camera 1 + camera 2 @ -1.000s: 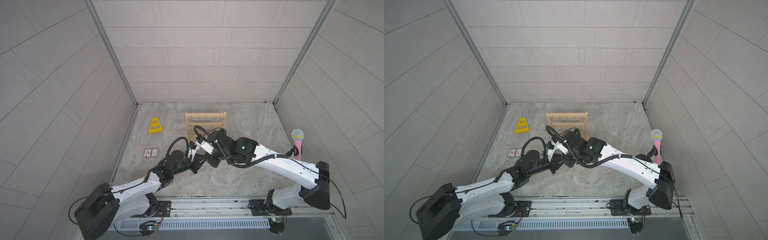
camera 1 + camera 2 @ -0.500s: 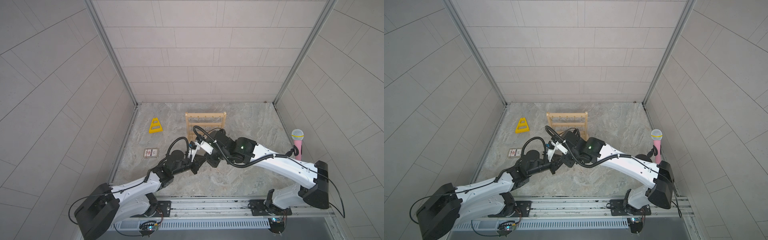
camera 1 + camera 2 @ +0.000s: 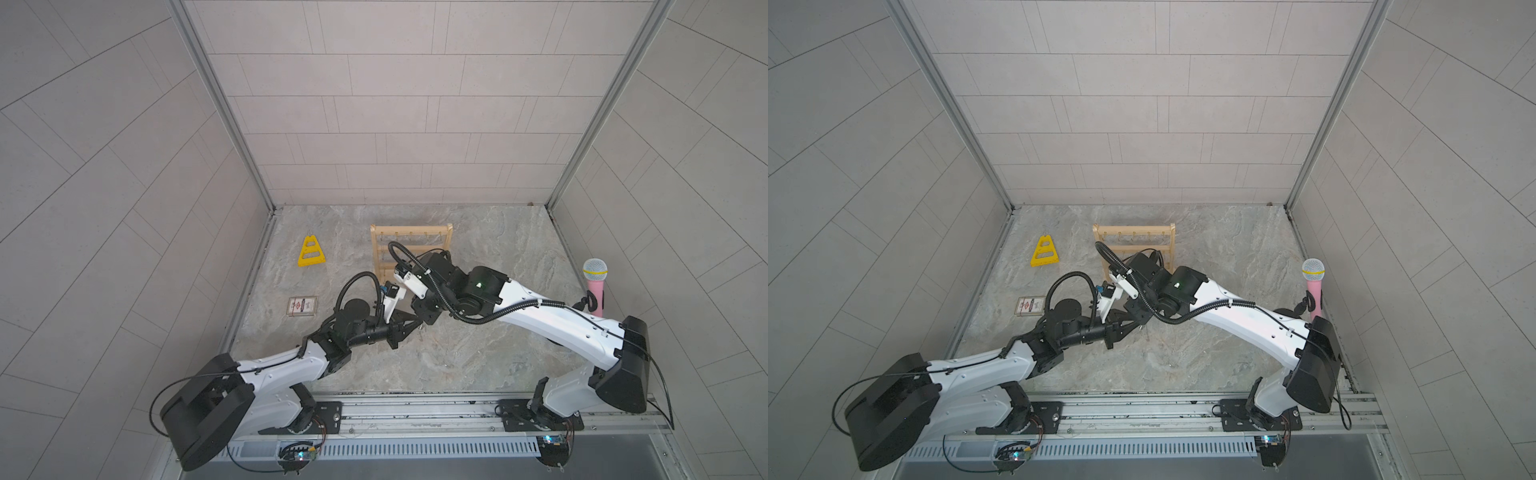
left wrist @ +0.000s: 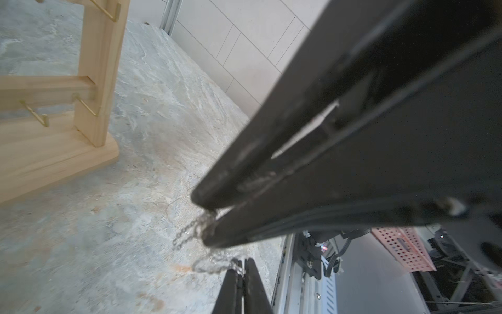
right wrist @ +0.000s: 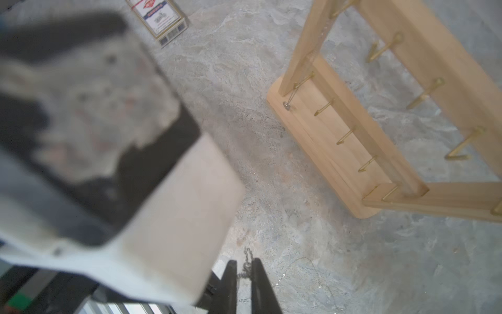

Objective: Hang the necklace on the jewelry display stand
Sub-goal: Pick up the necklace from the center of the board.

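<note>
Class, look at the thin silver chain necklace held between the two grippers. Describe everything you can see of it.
The thin silver chain necklace is a fine string of small metal-looking links, slack. The shut left gripper pinches one part; another part sits between the slightly parted fingers of the right gripper, with a loop drooping between them. It is low over the grey marbled table, near the pale wooden jewelry display stand, on none of its hooks. No clasp or pendant shows.

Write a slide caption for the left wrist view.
Left tool shut on the necklace, its chain also passing between the tips of the right tool, near the jewelry display stand.
</note>
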